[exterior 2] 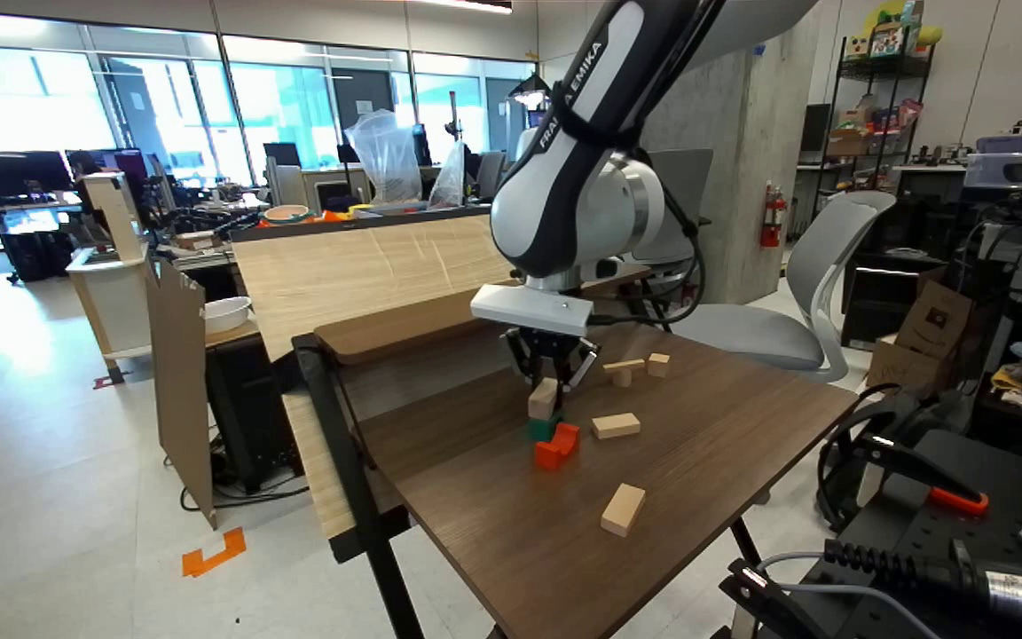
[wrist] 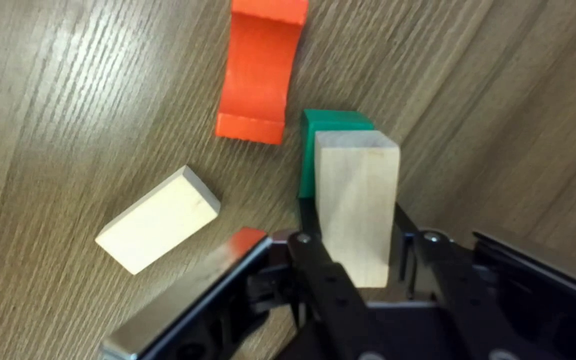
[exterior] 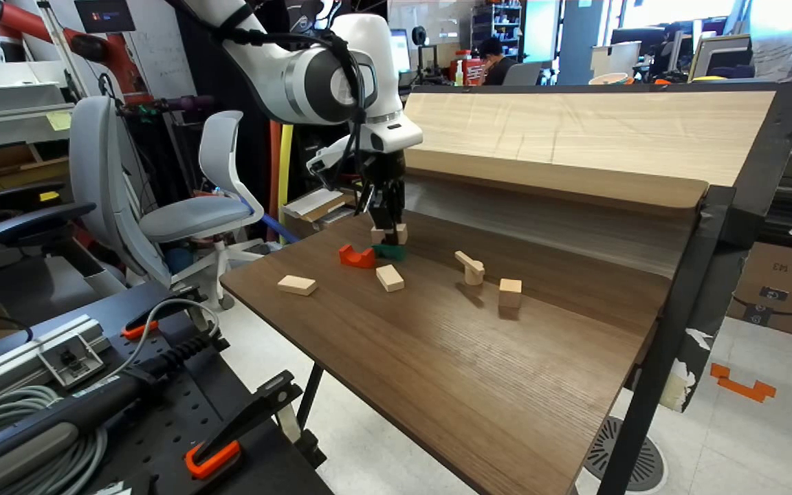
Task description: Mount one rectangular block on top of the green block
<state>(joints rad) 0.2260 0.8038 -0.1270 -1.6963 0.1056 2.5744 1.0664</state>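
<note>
The pale wooden rectangular block [wrist: 358,200] stands between my gripper's fingers in the wrist view. It also shows in both exterior views [exterior: 401,234] [exterior 2: 543,398]. My gripper [wrist: 355,220] is shut on it, one dark finger against each side. The green block [wrist: 338,120] is directly under the wooden block, which hides most of its top in the wrist view. It shows in both exterior views too [exterior: 393,252] [exterior 2: 539,429]. The wooden block's lower edge is at the green block's top; I cannot tell whether they touch.
An orange-red curved block [wrist: 258,75] lies close beside the green block. Two loose wooden blocks [exterior: 297,284] [exterior: 390,278] lie nearby. A cylinder with a flat piece on it [exterior: 474,273] and a wooden cube [exterior: 510,293] stand farther along the table. A raised shelf [exterior: 554,172] borders the table.
</note>
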